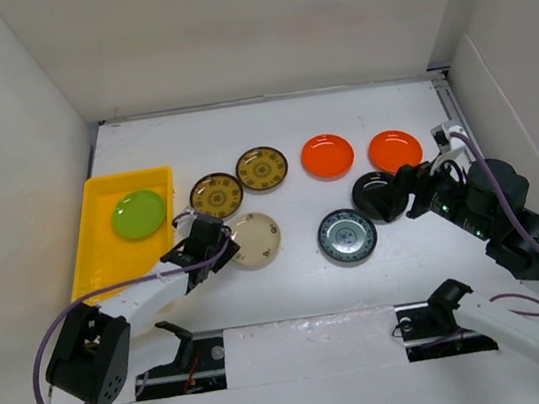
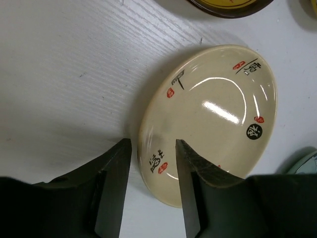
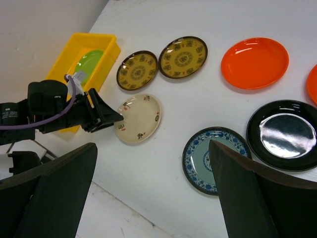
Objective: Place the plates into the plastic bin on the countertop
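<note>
Fingers (image 2: 111,188) of the left gripper (image 2: 153,146) stand apart, and the near rim of the small cream round plate (image 2: 218,109) with red and black marks lies between them. One finger is outside the plate, over the flat white countertop (image 2: 59,74), and the other is over the plate's inner side. They do not press the rim yet. To the left of these fingers, near them, lies the bright yellow rectangular plastic bin (image 1: 97,261), and the lime green round plate (image 1: 139,213) rests inside its far half. Just beyond the fingertips, two brown-gold patterned round plates (image 1: 215,195) (image 1: 262,169) lie close beside each other. Fingers (image 3: 54,193) of the right gripper (image 3: 152,145) are wide apart and hold nothing. The grey-teal patterned round plate (image 3: 213,158) lies below them, partly hidden by one finger, and the glossy black round plate (image 3: 287,134) is just beside it on the outer side. Two orange round plates (image 1: 327,156) (image 1: 394,150) lie further beyond these fingertips, a little apart from each other.
</note>
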